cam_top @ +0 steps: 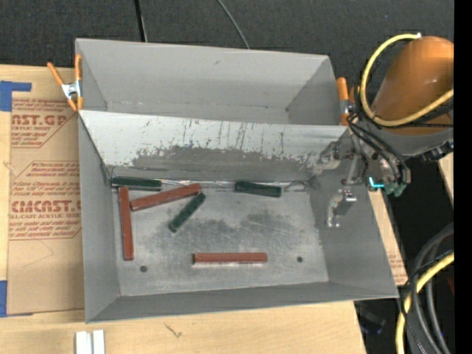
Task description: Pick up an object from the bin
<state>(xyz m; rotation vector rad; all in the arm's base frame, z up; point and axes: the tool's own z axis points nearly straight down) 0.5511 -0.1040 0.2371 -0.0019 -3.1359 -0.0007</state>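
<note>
My gripper (pixel 337 212) hangs at the bin's right side, above the sloping right wall, with nothing seen in it. The thing nearest to it is a short dark green stick (pixel 258 189) lying along the far edge of the floor, to the gripper's left. A red-brown stick (pixel 229 257) lies flat near the front of the floor, left of and below the gripper. A second dark green stick (pixel 186 212) lies on a slant left of the middle.
On the left of the floor a red-brown stick (pixel 164 198) lies slanted, and another red-brown stick (pixel 127 223) runs along the left wall. A dark green stick (pixel 140 184) lies in the far left corner. The arm with its orange cover and cables stands outside the right rim.
</note>
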